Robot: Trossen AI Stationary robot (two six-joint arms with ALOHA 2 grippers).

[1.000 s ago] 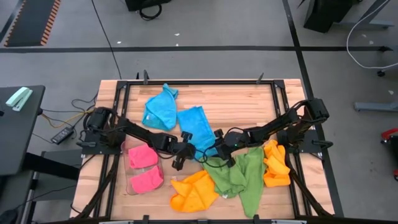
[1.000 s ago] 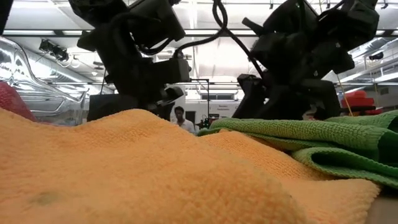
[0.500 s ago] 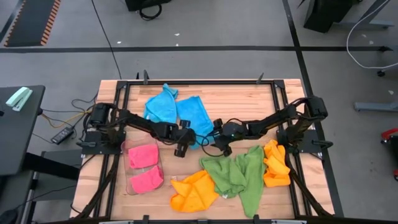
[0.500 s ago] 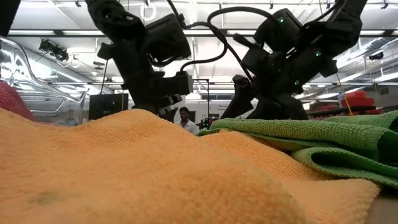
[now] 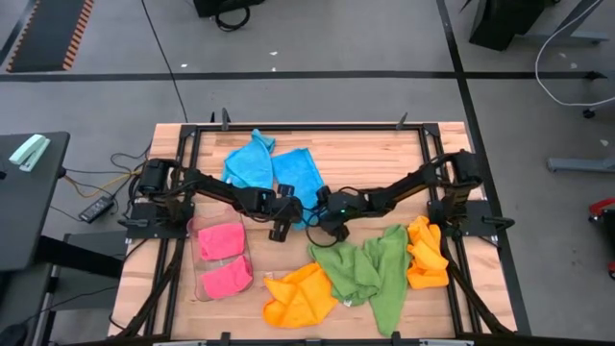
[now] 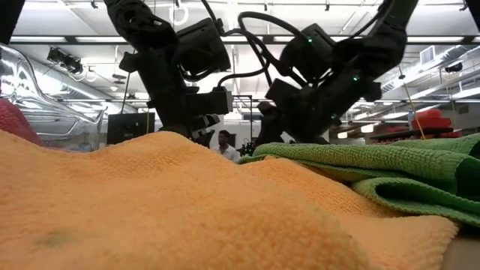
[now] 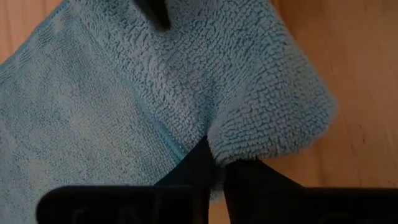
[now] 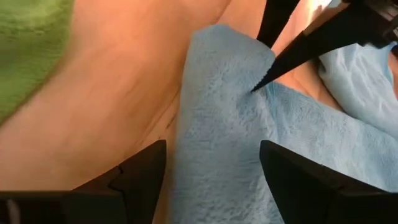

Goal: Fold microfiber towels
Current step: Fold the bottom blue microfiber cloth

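— Lying near the middle of the wooden slatted table (image 5: 384, 154), toward its far side, was the sky-blue microfibre towel (image 5: 300, 178), folded over on itself, with a second crumpled sky-blue towel (image 5: 248, 163) touching it on the left. How had it changed?

— A second earlier it had hung bunched between the two grippers, nearer the front; half a second ago it was already spread where it lay.

— And the arms?

— The left gripper (image 5: 280, 220) was stretched low from the left side, its fingers (image 7: 205, 168) nearly together on a corner of the towel. It had scarcely moved in the last half second. The right gripper (image 5: 326, 223) had slid farther left along the towel's near edge, its arm extended flatter, and its fingers (image 8: 140, 174) stood wide apart over the blue pile, holding nothing.

— The rest?

— Two pink towels (image 5: 223, 258) sat in the clear plastic tray (image 5: 197, 284) at the front left. An orange towel (image 5: 300, 296), a green towel (image 5: 370, 274) and another orange towel (image 5: 427, 254) lay in a row along the front.
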